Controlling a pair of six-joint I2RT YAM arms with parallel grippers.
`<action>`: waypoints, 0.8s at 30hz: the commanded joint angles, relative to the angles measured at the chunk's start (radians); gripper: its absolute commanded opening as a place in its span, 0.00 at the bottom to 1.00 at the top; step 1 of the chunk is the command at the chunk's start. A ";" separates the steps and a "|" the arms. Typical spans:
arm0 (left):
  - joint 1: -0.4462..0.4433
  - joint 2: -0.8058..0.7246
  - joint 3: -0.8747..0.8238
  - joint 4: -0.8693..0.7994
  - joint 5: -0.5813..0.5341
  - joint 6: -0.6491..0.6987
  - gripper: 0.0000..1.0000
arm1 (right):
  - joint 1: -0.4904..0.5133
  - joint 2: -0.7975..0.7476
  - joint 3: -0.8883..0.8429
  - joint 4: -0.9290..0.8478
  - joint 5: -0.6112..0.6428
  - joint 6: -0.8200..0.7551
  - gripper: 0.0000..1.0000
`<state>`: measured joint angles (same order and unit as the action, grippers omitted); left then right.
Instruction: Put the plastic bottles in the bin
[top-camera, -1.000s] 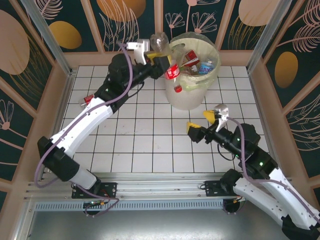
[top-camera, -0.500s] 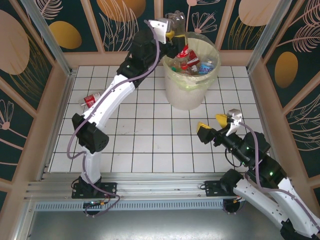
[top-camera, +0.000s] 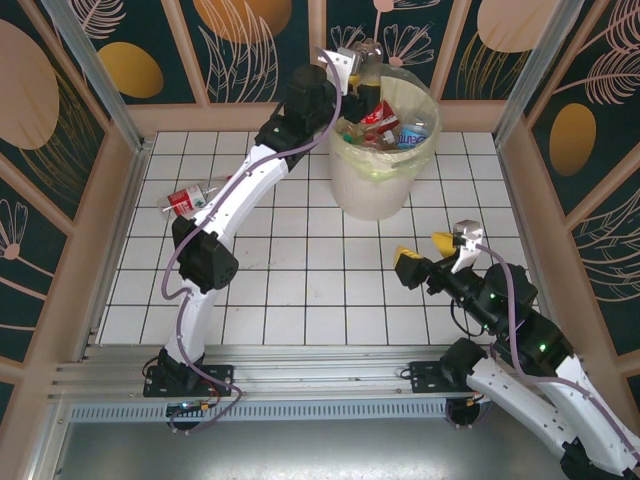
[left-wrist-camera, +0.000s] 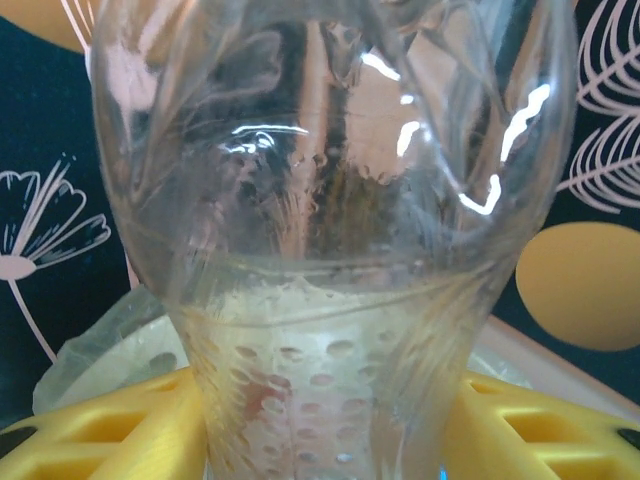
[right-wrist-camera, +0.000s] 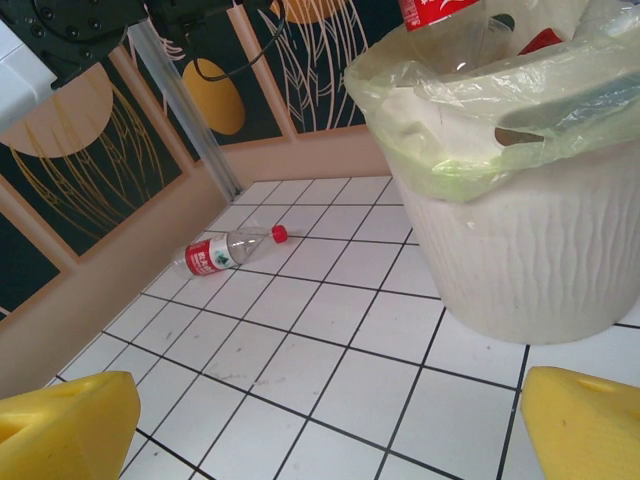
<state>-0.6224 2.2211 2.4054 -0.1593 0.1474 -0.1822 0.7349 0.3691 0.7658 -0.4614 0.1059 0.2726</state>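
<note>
My left gripper (top-camera: 352, 68) is raised over the back-left rim of the bin (top-camera: 372, 190), shut on a clear plastic bottle (top-camera: 367, 52). In the left wrist view that bottle (left-wrist-camera: 330, 200) stands between my yellow fingers (left-wrist-camera: 100, 435), with its ribbed base toward the camera. Its red-labelled end (right-wrist-camera: 435, 10) hangs over the bin's opening. Several bottles (top-camera: 390, 125) lie inside the bag-lined white bucket (right-wrist-camera: 520, 250). One clear bottle with a red label and cap (top-camera: 190, 197) lies on the tiles at the left, also in the right wrist view (right-wrist-camera: 225, 250). My right gripper (top-camera: 435, 255) is open and empty, raised, right of centre.
Wooden walls with dark leaf-pattern panels (top-camera: 100, 60) enclose the white tiled floor (top-camera: 290, 270). The bin stands near the back wall. The left arm (top-camera: 230, 200) stretches diagonally over the floor bottle's area. Metal rails (top-camera: 300, 365) run along the near edge.
The left arm has moved the held bottle sideways and slightly down over the bin's back-left rim. The right gripper has drawn slightly back to the right and stayed open.
</note>
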 joint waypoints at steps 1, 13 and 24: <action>0.009 -0.003 0.030 -0.047 0.038 0.057 0.59 | 0.005 -0.008 0.020 -0.004 0.022 0.015 0.98; 0.014 0.026 0.032 -0.079 0.177 -0.017 0.62 | 0.006 0.036 0.011 0.019 0.014 0.019 0.98; 0.031 0.040 0.038 -0.060 0.274 -0.091 0.66 | 0.005 0.043 0.003 0.025 0.025 0.025 0.98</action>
<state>-0.6067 2.2467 2.4073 -0.2363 0.3710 -0.2359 0.7349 0.4049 0.7658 -0.4606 0.1123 0.2768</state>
